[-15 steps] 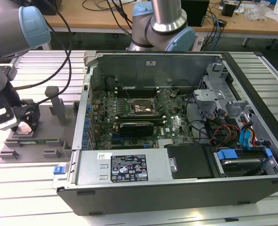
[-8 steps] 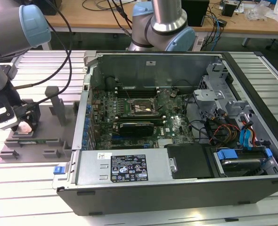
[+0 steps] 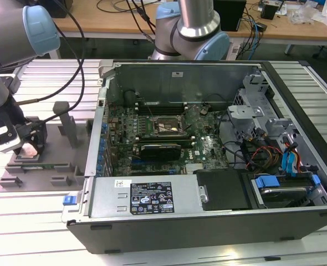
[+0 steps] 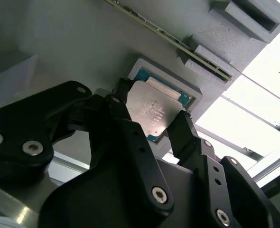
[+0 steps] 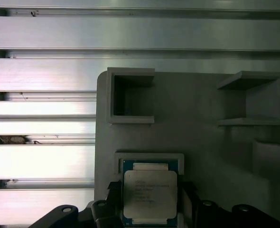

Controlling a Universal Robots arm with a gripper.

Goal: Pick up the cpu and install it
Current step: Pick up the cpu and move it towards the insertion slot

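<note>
The claw is down on the grey holder, which lies on the table by the exterior view's left edge, right beside the open case. The cpu lies flat and square in its pocket, near one edge of the holder. In both wrist views the two black fingers are closed in to the chip's width and meet two opposite sides of it, so I judge the claw to be gripping the cpu, though how firmly is not clear. The chip does not look raised from the pocket.

The task looks to be at its start: the reach is done and the grasp looks made, but the lift is not. The socket sits on the board in the middle of the case; whether it is open cannot be made out. Carrying the chip across and seating it are all left.
</note>
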